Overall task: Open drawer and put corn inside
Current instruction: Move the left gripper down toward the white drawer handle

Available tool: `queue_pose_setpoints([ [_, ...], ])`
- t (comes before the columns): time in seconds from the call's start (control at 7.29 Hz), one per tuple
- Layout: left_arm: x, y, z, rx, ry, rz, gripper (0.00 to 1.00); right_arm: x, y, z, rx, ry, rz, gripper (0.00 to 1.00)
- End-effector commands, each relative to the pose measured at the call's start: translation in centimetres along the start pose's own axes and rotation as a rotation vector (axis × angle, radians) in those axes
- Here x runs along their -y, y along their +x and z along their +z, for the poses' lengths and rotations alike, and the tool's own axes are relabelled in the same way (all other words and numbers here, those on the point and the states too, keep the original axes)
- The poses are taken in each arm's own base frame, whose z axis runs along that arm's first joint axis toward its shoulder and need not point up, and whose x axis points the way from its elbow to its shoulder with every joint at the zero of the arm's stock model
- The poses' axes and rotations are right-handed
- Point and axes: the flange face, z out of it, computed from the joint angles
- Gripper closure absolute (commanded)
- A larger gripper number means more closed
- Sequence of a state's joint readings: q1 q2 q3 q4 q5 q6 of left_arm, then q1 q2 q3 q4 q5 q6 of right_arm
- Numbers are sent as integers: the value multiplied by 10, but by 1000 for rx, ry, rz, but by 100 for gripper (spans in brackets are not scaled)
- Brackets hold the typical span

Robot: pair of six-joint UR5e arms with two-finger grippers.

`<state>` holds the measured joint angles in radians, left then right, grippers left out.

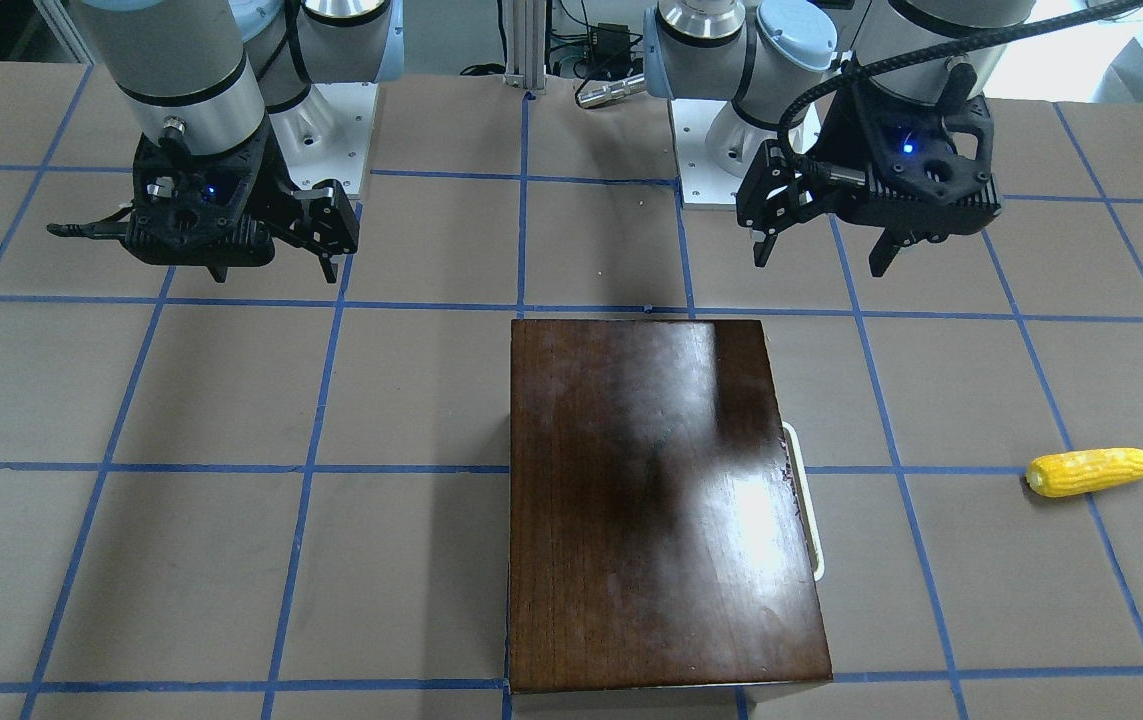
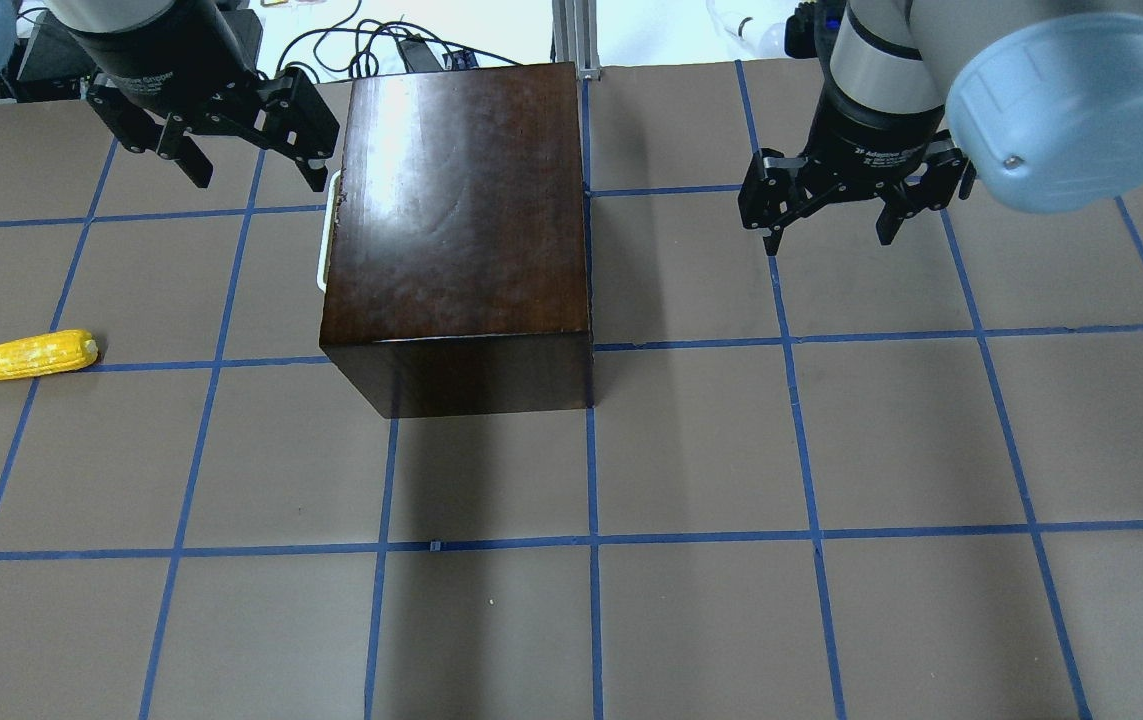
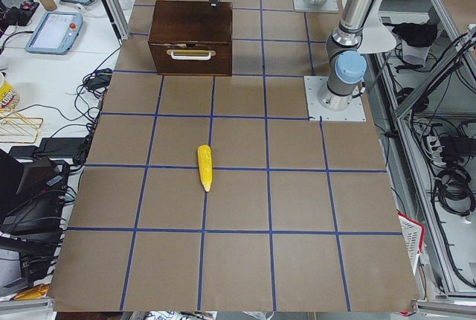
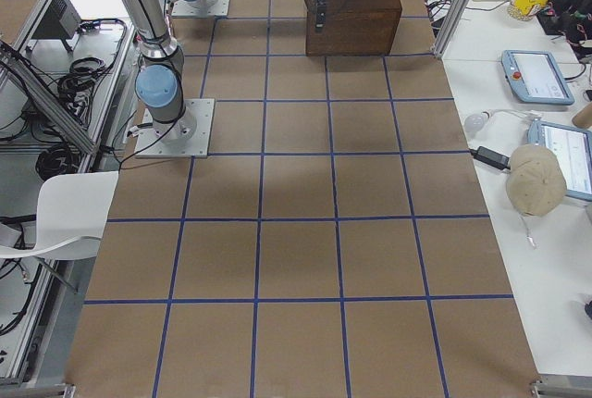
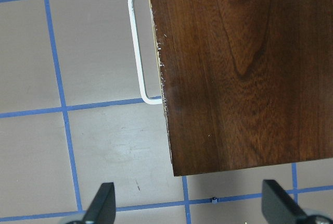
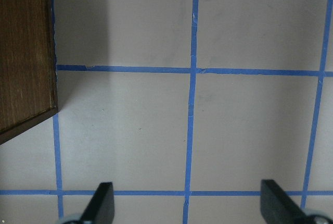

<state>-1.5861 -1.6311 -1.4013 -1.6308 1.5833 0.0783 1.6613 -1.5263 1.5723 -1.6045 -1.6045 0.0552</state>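
The glossy dark-brown box (image 2: 461, 210) stands at mid-table. Its drawer is shut; only the dark front panel (image 3: 192, 67) and the cream loop handle (image 2: 326, 230) show. The handle also shows in the front view (image 1: 803, 500) and the left wrist view (image 5: 139, 47). The yellow corn (image 2: 26, 356) lies flat on the table, well to the handle side of the box, and shows in the front view (image 1: 1093, 471). My left gripper (image 2: 246, 165) hovers open and empty above the table by the handle end of the box. My right gripper (image 2: 828, 240) hovers open and empty on the box's other side.
Blue tape lines grid the brown table (image 2: 691, 450). The arms' white base plates (image 1: 331, 140) stand at the robot's side. Tablets and cables (image 3: 52, 30) lie beyond the table edge behind the box. The right wrist view shows a corner of the box (image 6: 23, 52).
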Motion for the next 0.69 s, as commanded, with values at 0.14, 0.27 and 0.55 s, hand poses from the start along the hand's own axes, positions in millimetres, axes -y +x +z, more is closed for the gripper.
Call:
queue_pose_setpoints([
  [0.14, 0, 0, -1, 2, 7, 0, 0, 0, 0, 0, 0, 0, 0, 0],
  [0.27, -2, 0, -1, 3, 6, 6, 0, 0, 0, 0, 0, 0, 0, 0],
  [0.55, -4, -1, 1, 6, -4, 3, 0, 0, 0, 0, 0, 0, 0, 0],
])
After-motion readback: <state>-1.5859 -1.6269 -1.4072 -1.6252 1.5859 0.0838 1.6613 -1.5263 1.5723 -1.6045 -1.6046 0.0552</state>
